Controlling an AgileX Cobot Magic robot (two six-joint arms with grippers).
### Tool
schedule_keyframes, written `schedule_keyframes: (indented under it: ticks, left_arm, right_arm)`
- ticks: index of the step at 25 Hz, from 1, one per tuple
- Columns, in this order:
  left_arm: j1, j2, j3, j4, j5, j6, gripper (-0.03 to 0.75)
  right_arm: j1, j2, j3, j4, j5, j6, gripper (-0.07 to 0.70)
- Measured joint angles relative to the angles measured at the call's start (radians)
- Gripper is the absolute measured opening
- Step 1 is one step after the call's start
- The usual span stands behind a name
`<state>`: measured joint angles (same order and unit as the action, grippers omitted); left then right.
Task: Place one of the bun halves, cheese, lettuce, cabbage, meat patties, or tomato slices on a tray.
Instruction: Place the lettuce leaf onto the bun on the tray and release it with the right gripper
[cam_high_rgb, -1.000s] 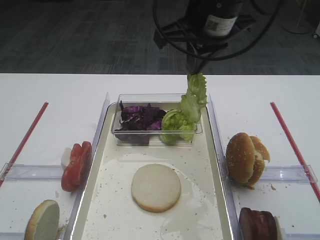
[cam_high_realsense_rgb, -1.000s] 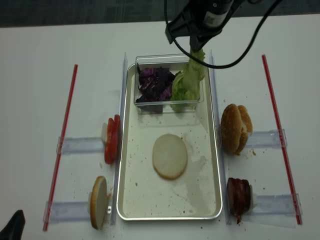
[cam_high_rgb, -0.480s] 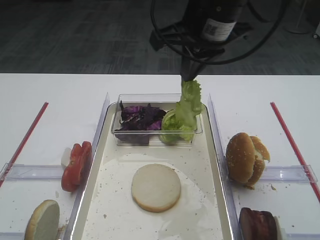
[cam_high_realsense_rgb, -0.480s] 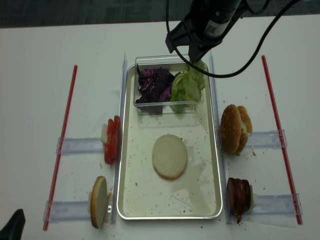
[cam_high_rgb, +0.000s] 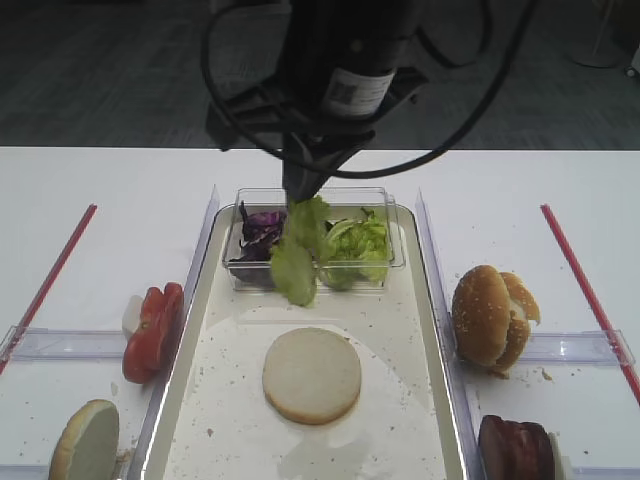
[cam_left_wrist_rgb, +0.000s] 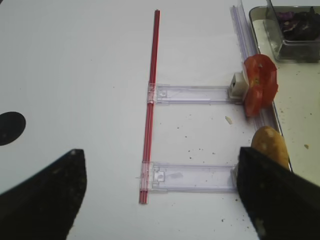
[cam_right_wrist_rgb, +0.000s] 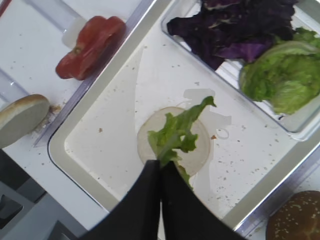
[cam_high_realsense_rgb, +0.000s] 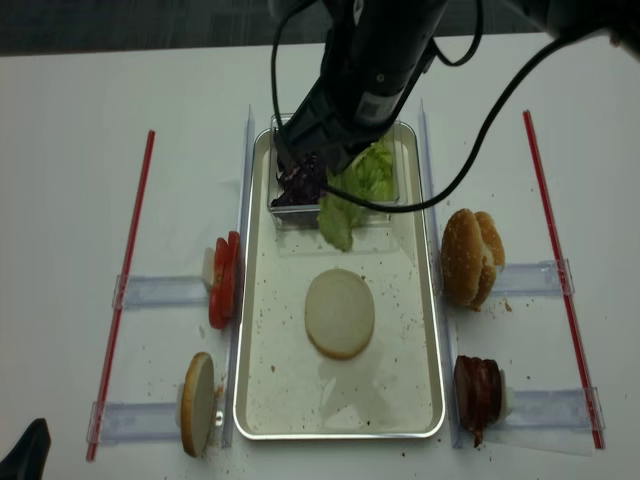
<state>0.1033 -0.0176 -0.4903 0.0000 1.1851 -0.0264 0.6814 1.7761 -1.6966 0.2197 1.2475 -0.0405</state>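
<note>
so the bench (cam_high_rgb: 520, 190) fills the frame, white, and down its middle runs the tray (cam_high_rgb: 432, 330), cream inside a silvery rim. in the upper middle of the tray sits a clear tub (cam_high_rgb: 395, 262) with purple cabbage (cam_high_rgb: 258, 225) on its left side and the rest of the lettuce (cam_high_rgb: 360, 245) on its right. a bun half (cam_high_rgb: 312, 375) lies cut face up at the tray's centre. outside the rim, tomato slices (cam_high_rgb: 152, 330) stand at middle left, more bun halves (cam_high_rgb: 490, 315) at middle right and one (cam_high_rgb: 88, 442) at lower left, and meat patties (cam_high_rgb: 515, 448) at lower right.

the right gripper (cam_right_wrist_rgb: 161, 167) is clenched on one lettuce leaf (cam_right_wrist_rgb: 176, 134), pinched at its upper end, which hangs over the tray between the tub and the bun half. the leaf looks very light, limp and crinkly; it droops and probably swings, and a thin pinch may tear or slip. holding near the thicker rib seems safest.

the left gripper (cam_left_wrist_rgb: 160, 200) shows only as dark fingers spread wide at the bottom of its own view, holding nothing.
</note>
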Motion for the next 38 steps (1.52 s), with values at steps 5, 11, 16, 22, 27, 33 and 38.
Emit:
schedule_keyframes:
  ticks: [5, 11, 16, 22, 27, 33, 38]
  left_arm:
    - [0.0, 0.0, 0.0, 0.0, 0.0, 0.0, 0.566]
    - [0.0, 0.0, 0.0, 0.0, 0.0, 0.0, 0.566]
    - [0.0, 0.0, 0.0, 0.0, 0.0, 0.0, 0.566]
    - [0.0, 0.0, 0.0, 0.0, 0.0, 0.0, 0.566]
    - [0.0, 0.0, 0.0, 0.0, 0.0, 0.0, 0.566]
    - [0.0, 0.0, 0.0, 0.0, 0.0, 0.0, 0.566]
    - [0.0, 0.0, 0.0, 0.0, 0.0, 0.0, 0.566]
  right_arm:
    - [0.05, 0.0, 0.0, 0.002, 0.0, -0.003, 0.04]
    - [0.05, 0.007, 0.0, -0.001, 0.0, -0.001, 0.04]
    - [0.05, 0.021, 0.008, 0.001, -0.004, -0.002, 0.04]
    - [0.05, 0.023, 0.129, 0.001, -0.009, -0.016, 0.04]
    - [0.05, 0.026, 0.178, -0.003, -0.01, -0.023, 0.04]
    - [0.05, 0.026, 0.178, -0.003, -0.013, -0.033, 0.04]
    - [0.05, 0.034, 0.178, -0.003, -0.015, -0.049, 0.04]
